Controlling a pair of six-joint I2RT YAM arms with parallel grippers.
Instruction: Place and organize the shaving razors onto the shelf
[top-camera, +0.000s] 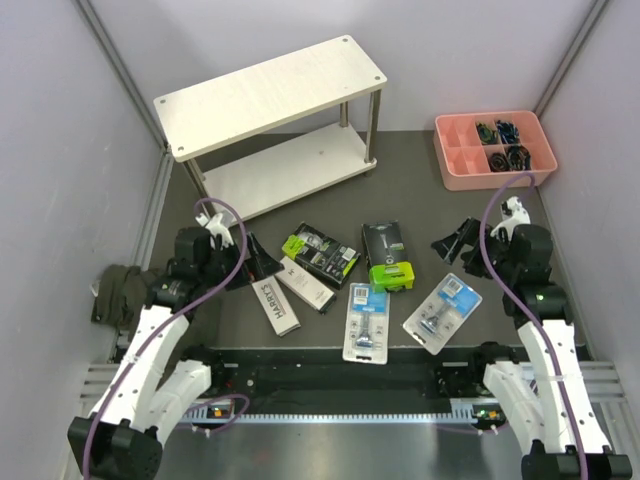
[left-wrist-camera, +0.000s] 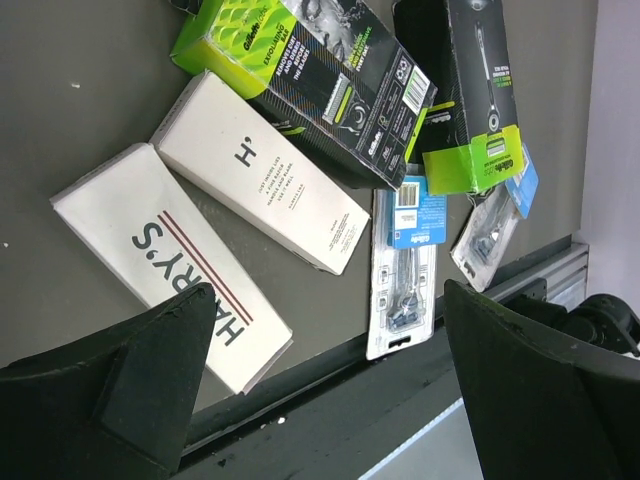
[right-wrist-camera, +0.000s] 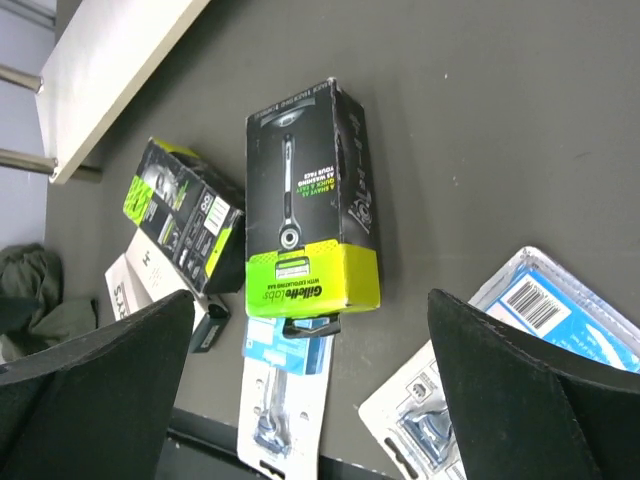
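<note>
Our left gripper (top-camera: 260, 262) and right gripper (top-camera: 455, 240) gape empty beside six flat razor packs (top-camera: 366, 322), near the pale two-tier wooden shelf (top-camera: 270, 95).

The dark bits (top-camera: 505, 140) in the pink tray (top-camera: 480, 181) are too small to name. The shelf (top-camera: 270, 85) hides the far part of its lower board under its upper board. In the right wrist view, 1 blister pack (right-wrist-camera: 280, 400) has its top tucked under the lime end of a black box (right-wrist-camera: 305, 200). Another blister pack (right-wrist-camera: 545, 300) is cut off by the right edge, and a white Harry's box (right-wrist-camera: 128, 278) shows only a corner. The left arm covers part of an olive cloth (top-camera: 112, 290).
</note>
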